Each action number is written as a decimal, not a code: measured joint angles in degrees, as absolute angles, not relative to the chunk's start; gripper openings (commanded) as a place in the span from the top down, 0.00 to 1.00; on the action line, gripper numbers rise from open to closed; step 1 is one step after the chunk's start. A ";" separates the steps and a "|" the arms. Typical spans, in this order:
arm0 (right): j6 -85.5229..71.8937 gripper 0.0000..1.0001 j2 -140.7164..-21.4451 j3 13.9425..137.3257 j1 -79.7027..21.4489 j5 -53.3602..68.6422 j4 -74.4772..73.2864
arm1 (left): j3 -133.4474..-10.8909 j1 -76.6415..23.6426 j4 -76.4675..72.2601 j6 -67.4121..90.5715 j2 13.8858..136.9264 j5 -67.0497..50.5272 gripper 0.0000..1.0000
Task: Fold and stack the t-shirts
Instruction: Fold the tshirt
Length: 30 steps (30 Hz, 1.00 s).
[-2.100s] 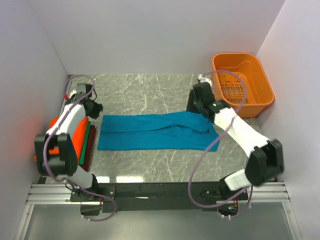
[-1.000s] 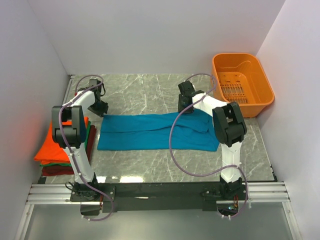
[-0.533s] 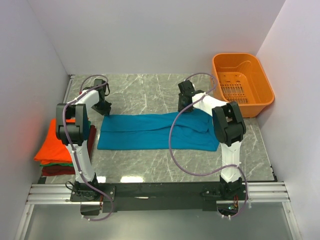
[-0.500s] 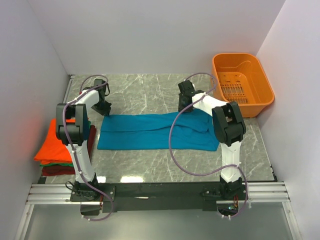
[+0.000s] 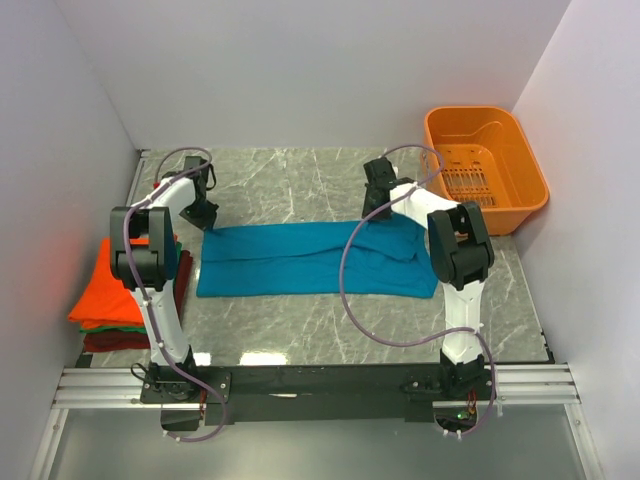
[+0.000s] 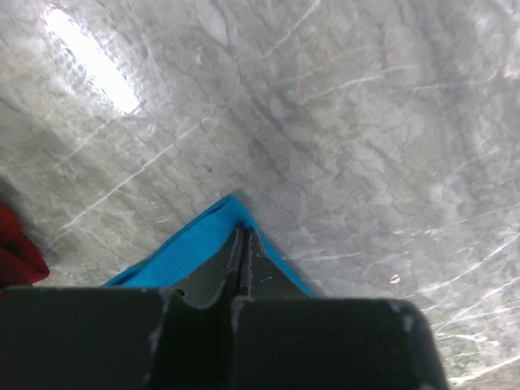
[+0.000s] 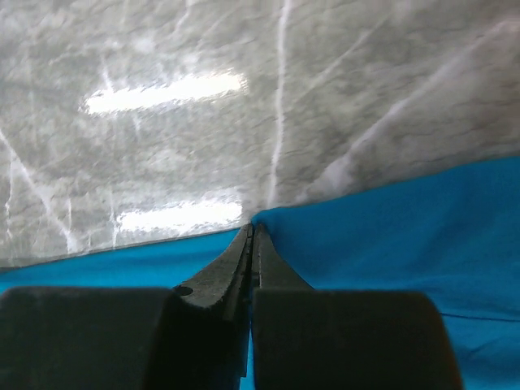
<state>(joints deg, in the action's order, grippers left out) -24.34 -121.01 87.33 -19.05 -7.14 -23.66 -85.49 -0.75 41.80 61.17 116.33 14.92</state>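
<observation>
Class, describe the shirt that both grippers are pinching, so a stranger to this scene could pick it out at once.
Look to the middle of the grey marble table. The teal-blue shirt lies there as one long flat band, the left gripper and right gripper shut on its far edge. It alone is blue and unstacked; the other shirts sit piled at the table's left edge.

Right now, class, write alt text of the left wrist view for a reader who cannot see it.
The left gripper is shut on a corner of the teal-blue t-shirt on a grey marble table. Dark red cloth shows at the left edge.
</observation>
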 measured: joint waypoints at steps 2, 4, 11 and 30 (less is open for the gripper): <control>-24.91 1.00 -121.01 87.35 -18.52 -7.07 -23.70 | -85.78 -0.49 41.87 61.17 116.33 14.90 0.99; -25.47 1.00 -121.14 87.64 -18.20 -6.96 -23.92 | -86.08 -0.14 41.89 61.14 116.42 14.85 0.99; -25.91 0.83 -121.95 89.08 -18.11 -5.48 -24.23 | -87.66 0.99 41.23 60.07 117.38 13.98 0.98; -25.47 0.52 -103.33 79.18 -15.97 -4.73 -23.73 | -86.74 -0.05 36.47 55.22 105.58 6.68 0.56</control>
